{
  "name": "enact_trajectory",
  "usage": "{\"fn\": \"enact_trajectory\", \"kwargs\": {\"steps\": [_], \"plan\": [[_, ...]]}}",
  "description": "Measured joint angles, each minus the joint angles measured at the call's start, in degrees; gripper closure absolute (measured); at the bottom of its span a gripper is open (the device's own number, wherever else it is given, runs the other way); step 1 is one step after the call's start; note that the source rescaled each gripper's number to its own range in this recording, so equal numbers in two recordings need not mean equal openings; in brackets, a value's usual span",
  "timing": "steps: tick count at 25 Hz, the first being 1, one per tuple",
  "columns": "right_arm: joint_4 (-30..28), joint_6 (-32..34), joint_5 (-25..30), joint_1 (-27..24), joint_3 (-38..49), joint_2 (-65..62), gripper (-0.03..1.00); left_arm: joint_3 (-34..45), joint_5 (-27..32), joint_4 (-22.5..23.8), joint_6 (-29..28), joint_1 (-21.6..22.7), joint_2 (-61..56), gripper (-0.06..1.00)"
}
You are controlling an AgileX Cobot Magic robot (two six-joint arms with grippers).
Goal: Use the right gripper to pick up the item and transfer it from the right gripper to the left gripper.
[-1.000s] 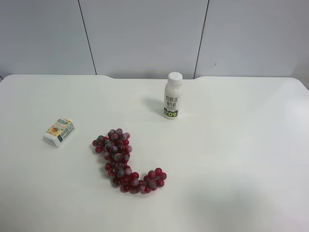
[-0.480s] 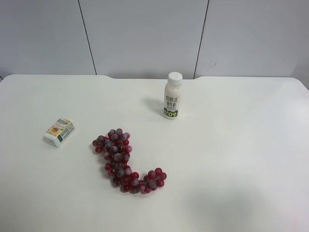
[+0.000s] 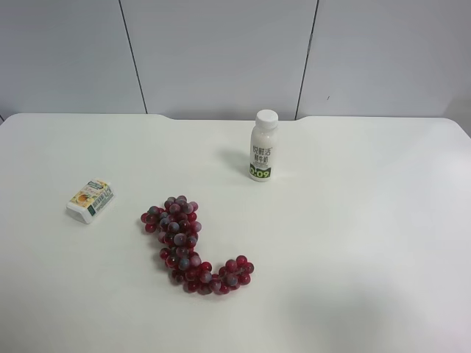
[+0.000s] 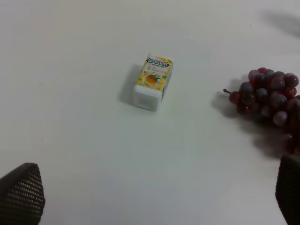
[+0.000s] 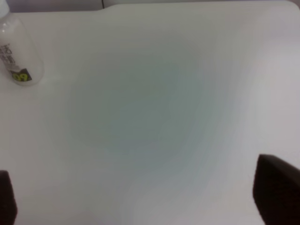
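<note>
Lying flat on the white desk (image 3: 353,243), the item (image 3: 90,199) rests near the edge at the exterior high view's left, with its printed face turned up. It is a small cream-white carton with an orange fruit picture and a green label. Nothing touches it, and no arm appears in the exterior high view.

A bunch of red grapes (image 3: 193,245) curves across the middle of the desk, near the item but apart from it. A white milk bottle (image 3: 263,145) stands upright further back, well apart from both.

From the left wrist view, the item (image 4: 153,81) is seen on the bare desk, with the grapes (image 4: 269,101) to one side of it. The left end effector (image 4: 154,194) hangs above the desk, its two dark fingertips (image 4: 22,192) spread wide at the two sides of the picture, holding nothing.

From the right wrist view, the right end effector (image 5: 145,192) is also spread wide, with one dark fingertip (image 5: 276,190) at each side and nothing between them. Only bare desk is below it, and the bottle (image 5: 18,51) is at the corner of that picture. The item is not seen there.
</note>
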Motion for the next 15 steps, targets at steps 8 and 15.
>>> {"fn": "enact_trajectory", "kwargs": {"steps": [8,15], "plan": [[0.0,0.0,0.0,0.0,0.0,0.0,-0.03,0.0,0.0,0.0,0.0,0.0,0.0,-0.06],[0.0,0.0,0.0,0.0,0.0,0.0,-0.03,0.0,0.0,0.0,0.0,0.0,0.0,-0.06]]}}
